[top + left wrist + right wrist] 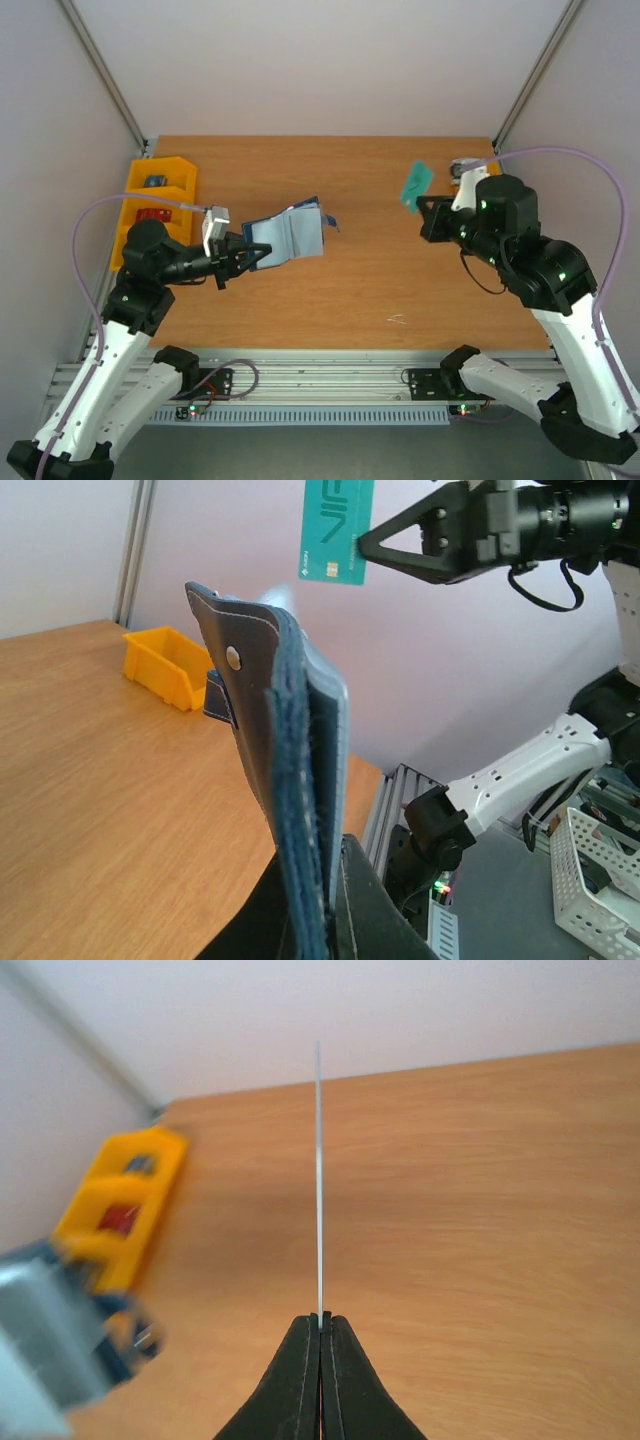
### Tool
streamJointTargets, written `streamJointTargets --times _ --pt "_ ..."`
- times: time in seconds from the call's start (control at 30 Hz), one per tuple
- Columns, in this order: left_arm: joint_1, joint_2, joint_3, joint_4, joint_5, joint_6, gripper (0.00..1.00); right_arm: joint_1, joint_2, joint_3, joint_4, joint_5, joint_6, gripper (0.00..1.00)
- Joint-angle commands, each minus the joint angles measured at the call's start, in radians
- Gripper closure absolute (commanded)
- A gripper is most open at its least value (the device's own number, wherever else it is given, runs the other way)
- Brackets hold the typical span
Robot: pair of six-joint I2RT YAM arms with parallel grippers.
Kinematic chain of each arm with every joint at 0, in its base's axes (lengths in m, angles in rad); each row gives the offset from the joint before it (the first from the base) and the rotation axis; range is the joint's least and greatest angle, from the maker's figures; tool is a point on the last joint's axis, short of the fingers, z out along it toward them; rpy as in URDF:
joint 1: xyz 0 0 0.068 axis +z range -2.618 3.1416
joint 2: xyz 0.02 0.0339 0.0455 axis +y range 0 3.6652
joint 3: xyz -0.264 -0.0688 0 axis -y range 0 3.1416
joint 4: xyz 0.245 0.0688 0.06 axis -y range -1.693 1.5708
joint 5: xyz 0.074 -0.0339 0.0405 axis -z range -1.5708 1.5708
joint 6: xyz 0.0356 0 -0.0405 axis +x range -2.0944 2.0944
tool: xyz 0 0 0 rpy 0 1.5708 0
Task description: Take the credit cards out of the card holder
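Over the right rear of the table (400,300), clamped tight in the right gripper (422,206): one teal card (416,184), gripped by one end, standing on edge, well apart from the holder (290,235). At left-centre, pinched by its near edge in the clenched left gripper (236,262): that holder, held above the wood, flaps spread, lighter inside facing up and to the right. Cannot tell whether more cards sit in its pockets.

Step in hand, by the look of it: setting the freed card down. Lower it into the small yellow bin at the right rear. Tilt the wrist so a long edge meets the surface first. Release low, so as not to let it skid or flutter. Hold the left grip firm, with the holder's mouth turned toward the right arm, ready for another pull.

Plenty of bare wood between the arms and toward the near edge. Mind the wall close on the right. Mind too the pale camera just behind the right gripper, on its own wrist, and the yellow bins (160,190) at the left rear, near the left arm. Avoid letting go near the front rim.
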Motion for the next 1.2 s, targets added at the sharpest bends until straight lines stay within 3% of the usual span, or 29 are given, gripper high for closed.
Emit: streamJointTargets --times 0.0,0.1,0.23,0.47,0.77,1.17 --pt "0.005 -0.021 -0.006 0.015 -0.029 0.014 1.0 -0.239 0.033 0.002 -0.035 0.011 0.163 0.99" --pt "0.006 -0.03 -0.008 -0.014 -0.039 0.035 1.0 -0.479 0.091 -0.029 0.06 -0.233 0.198 0.99" --pt "0.008 -0.039 -0.008 -0.035 -0.041 0.055 1.0 -0.735 0.317 0.041 0.068 -0.492 0.129 0.99" --pt "0.037 -0.018 -0.011 -0.046 -0.034 0.088 1.0 -0.937 0.745 0.404 -0.134 -0.547 -0.139 0.99" --pt "0.099 0.109 0.029 -0.02 -0.009 0.125 1.0 -1.005 1.277 0.985 -0.494 -0.335 -0.383 0.99" --pt "0.118 0.257 0.102 -0.053 -0.002 0.193 1.0 -1.006 1.479 1.049 -0.433 -0.347 -0.478 0.99"
